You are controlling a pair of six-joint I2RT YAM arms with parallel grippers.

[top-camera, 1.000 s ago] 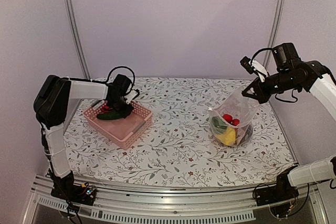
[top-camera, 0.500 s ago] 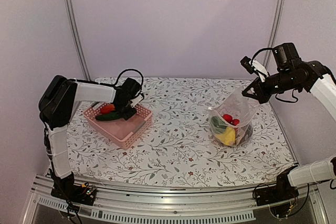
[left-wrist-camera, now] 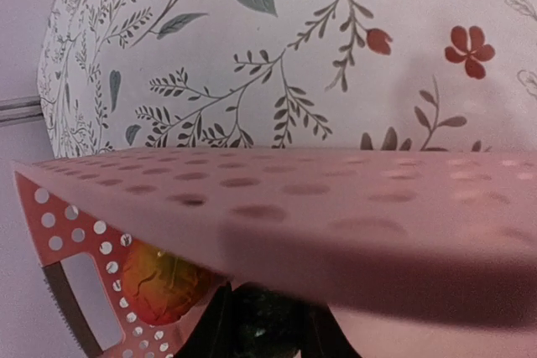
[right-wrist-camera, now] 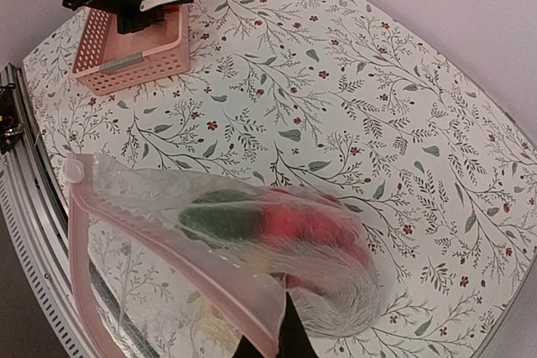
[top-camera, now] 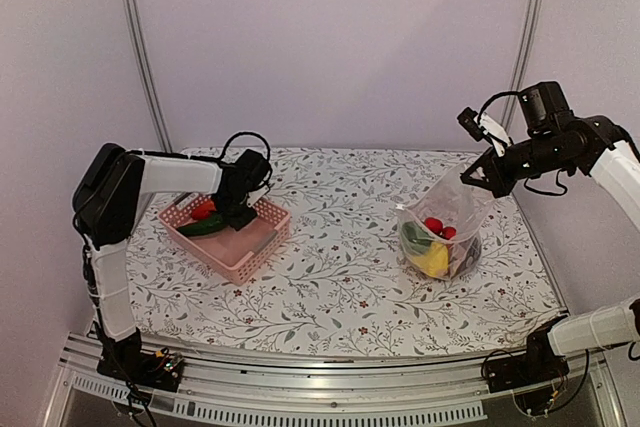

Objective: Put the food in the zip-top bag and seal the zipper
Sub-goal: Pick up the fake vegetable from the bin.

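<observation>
I'm pinching the bag (top-camera: 445,232) open for loading with my right hand (top-camera: 476,175). My left hand (top-camera: 238,212) is closed on food (top-camera: 205,225) in the basket (top-camera: 240,262).

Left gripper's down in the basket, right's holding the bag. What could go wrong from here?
The left gripper sits low inside the pink basket; lifting the green piece could snag the wall. The right gripper pinches one edge of the zip-top bag, so its mouth may sag narrow.

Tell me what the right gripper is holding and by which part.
The right gripper pinches the clear, soft plastic zip-top bag by the pinkish zipper strip at its mouth.
</observation>
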